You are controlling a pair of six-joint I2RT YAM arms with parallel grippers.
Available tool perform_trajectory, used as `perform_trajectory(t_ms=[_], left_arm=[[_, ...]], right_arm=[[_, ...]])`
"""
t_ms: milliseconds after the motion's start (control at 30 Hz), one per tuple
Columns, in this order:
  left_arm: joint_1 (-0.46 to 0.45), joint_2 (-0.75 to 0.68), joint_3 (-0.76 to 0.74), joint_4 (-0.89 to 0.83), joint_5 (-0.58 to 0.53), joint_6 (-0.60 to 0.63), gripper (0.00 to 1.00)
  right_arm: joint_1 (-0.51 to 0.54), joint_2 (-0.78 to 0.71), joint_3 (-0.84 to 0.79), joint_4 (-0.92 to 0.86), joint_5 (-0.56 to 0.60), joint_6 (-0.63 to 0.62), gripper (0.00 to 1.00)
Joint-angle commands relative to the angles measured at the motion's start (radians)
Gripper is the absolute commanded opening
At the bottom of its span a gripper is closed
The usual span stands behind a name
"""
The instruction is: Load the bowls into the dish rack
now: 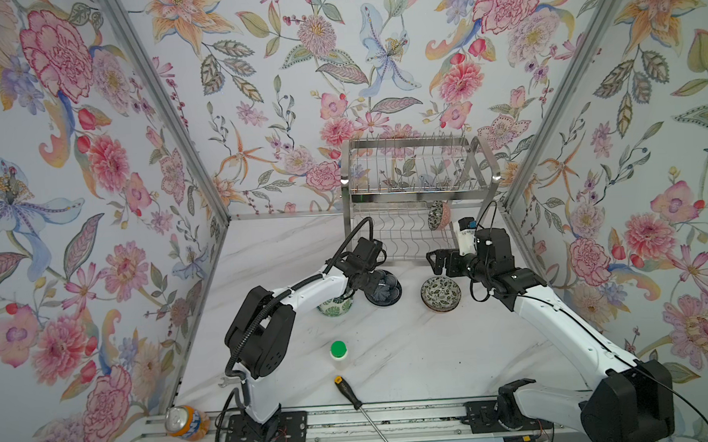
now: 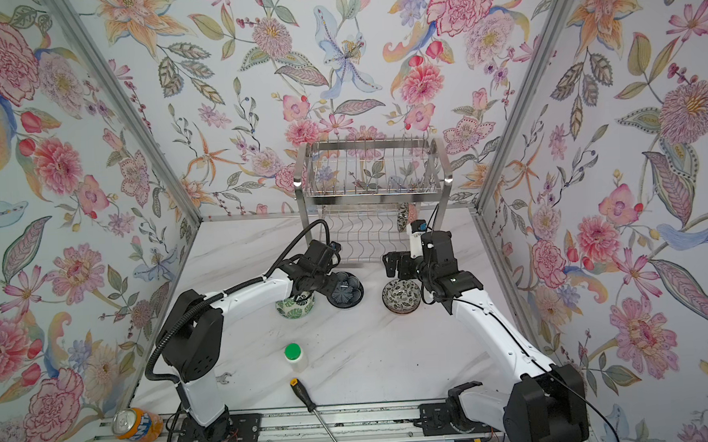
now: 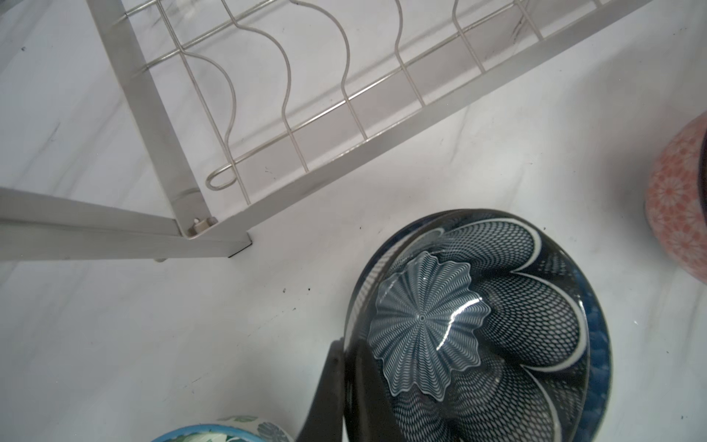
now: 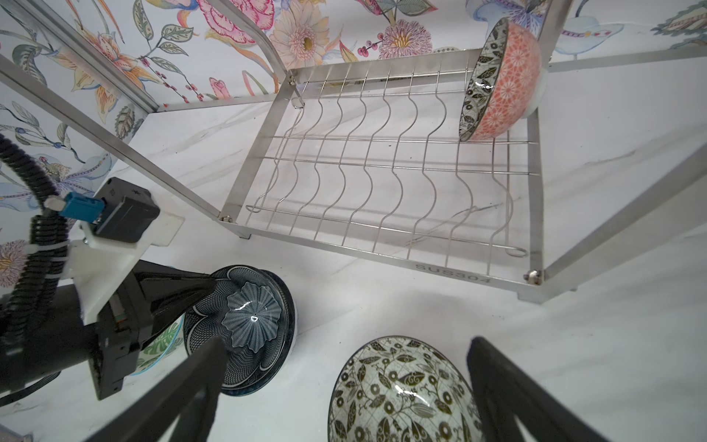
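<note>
The left end effector [image 3: 346,367] is pressed together on the near rim of the navy bowl [image 1: 385,290], one finger inside and one outside. That bowl sits nested in a blue-rimmed bowl [image 3: 598,344] on the bench [image 1: 413,352], in front of the rack's left leg. The green leaf bowl [image 1: 335,306] stands just beside it, partly under the left arm.

The right end effector [image 4: 346,346] is spread wide and hangs over the black-and-white bowl [image 1: 441,294], holding nothing; its fingers [image 4: 497,386] stand either side of the bowl in the right wrist view. This bowl rests upright on the bench, near the rack's front edge.

The rack [image 1: 347,214] stands at the back of the bench. One bowl [image 1: 439,214] is on edge at the right end of its wavy lower shelf, pink outside toward the end frame.

Nearer the front lie a green-capped bottle [image 1: 338,354], a screwdriver [image 1: 349,392] and a can [image 1: 187,422].
</note>
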Motion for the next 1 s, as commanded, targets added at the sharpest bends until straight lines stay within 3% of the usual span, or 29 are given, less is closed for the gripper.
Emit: perform_trajectory(t_ms=[0, 567, 733, 967], left_arm=[[-0.002, -0.033, -0.008, -0.022, -0.023, 0.007, 0.0], [-0.005, -0.274, -0.097, 0.264, -0.02, -0.032, 0.0], [-0.009, -0.346, -0.179, 0.454, -0.008, -0.086, 0.0], [-0.031, -0.311, -0.154, 0.558, 0.037, -0.113, 0.0]], right_arm=[[-0.006, -0.029, -0.014, -0.008, -0.012, -0.01, 0.99], [-0.006, -0.056, -0.01, 0.001, -0.064, 0.024, 0.99], [0.048, -0.063, -0.023, 0.068, -0.114, 0.104, 0.99], [0.145, 0.015, 0.008, 0.116, -0.058, 0.152, 0.96]])
